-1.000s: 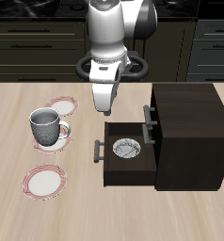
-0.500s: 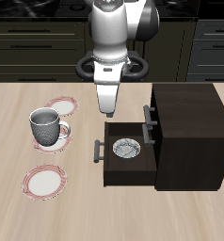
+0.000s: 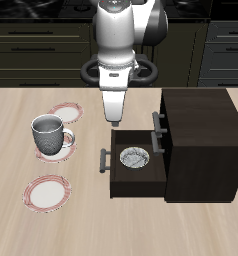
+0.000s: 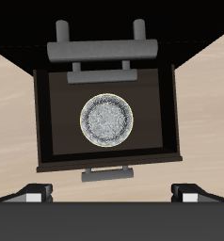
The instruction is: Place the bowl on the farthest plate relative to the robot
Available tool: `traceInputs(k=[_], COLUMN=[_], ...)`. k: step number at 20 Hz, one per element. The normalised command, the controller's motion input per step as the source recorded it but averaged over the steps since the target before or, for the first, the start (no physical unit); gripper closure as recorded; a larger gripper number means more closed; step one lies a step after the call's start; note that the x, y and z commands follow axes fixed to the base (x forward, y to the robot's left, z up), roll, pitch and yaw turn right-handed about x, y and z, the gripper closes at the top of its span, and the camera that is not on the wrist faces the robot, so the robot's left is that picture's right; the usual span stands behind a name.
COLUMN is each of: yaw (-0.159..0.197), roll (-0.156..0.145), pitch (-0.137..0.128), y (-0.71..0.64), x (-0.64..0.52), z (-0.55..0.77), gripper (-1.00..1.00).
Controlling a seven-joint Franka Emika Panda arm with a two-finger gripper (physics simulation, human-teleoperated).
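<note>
on the table (image 3: 21, 100) three plates, one mug (image 3: 49, 134), in the drawer one bowl (image 4: 107, 120); claw (image 4: 112, 192) released.

Plates: I counted three; farthest plate (image 3: 48, 192), one under the mug, one in front of it.
Bowl (image 3: 135, 158): one.
Mug (image 3: 49, 133): one.
Cabinet (image 3: 199, 125): one.
Open drawers: one.

Stands upright at the table's back, white arm (image 3: 119, 40) bent forward with the wrist pointing straight down. Gripper (image 3: 113, 118) hangs in the air, touching nothing and holding nothing. Fingers (image 4: 31, 193) spread wide apart in the wrist view, both tips showing at one edge of that view with a broad gap between them. In the exterior view the fingers are too small to tell apart below the white hand
</note>
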Motion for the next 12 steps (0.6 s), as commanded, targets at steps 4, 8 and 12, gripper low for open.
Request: traceInputs(k=[4,8,12], yaw=[0.026,0.002,0.026], roll=[0.004,0.036,0.019], pitch=[-0.004,0.024,-0.024], y=[-0.03,0.11,0.20], x=[0.06,0.02,0.05], z=[-0.18,-0.19,-0.04], gripper=[-1.00,-1.00,-1.00])
